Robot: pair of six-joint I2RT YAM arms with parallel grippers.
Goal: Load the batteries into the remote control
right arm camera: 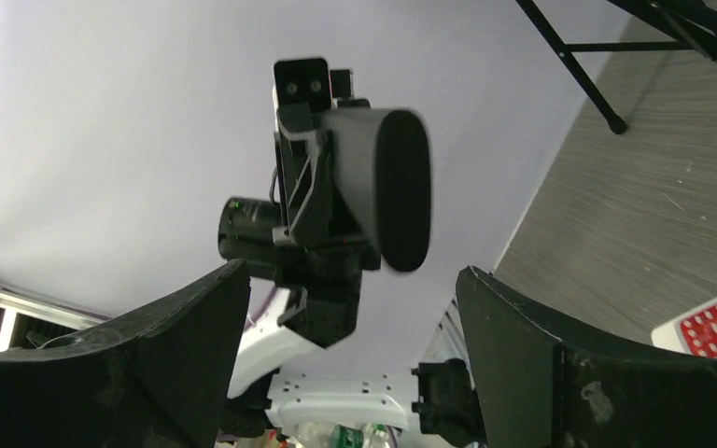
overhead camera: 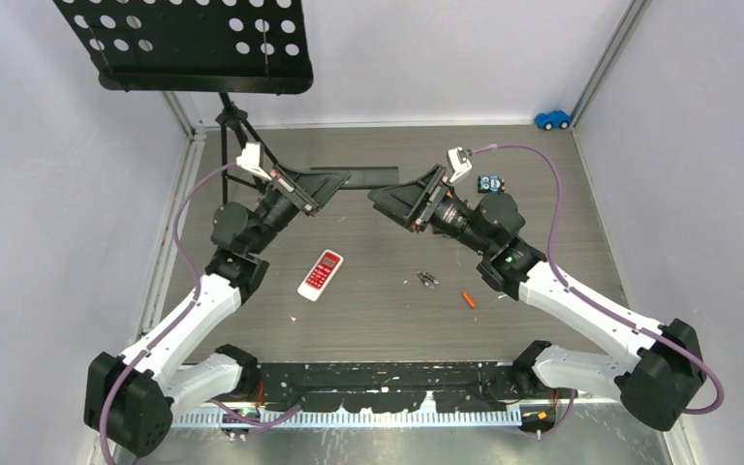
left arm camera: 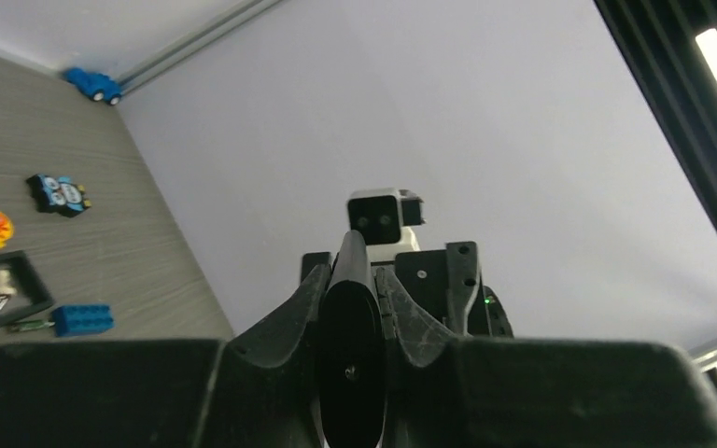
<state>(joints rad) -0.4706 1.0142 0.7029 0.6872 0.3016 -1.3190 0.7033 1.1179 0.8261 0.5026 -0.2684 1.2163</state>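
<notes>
A red-and-white remote control (overhead camera: 321,274) lies face up on the table left of centre; its corner (right arm camera: 714,327) also shows in the right wrist view. A dark pair of batteries (overhead camera: 427,279) and one orange battery (overhead camera: 468,298) lie to its right. Both arms are raised above the table with their grippers facing each other. My left gripper (overhead camera: 341,181) (left arm camera: 350,280) is shut on a long black bar (left arm camera: 350,359) (right arm camera: 401,191) with an oval end. Just in front of that bar, my right gripper (overhead camera: 380,197) (right arm camera: 353,280) stands wide open and holds nothing.
A black music stand (overhead camera: 184,44) rises at the back left, its legs on the table behind the grippers. A blue toy car (overhead camera: 552,119) sits in the far right corner, and a small toy (overhead camera: 489,183) by the right arm. A blue brick (left arm camera: 82,319) lies nearby.
</notes>
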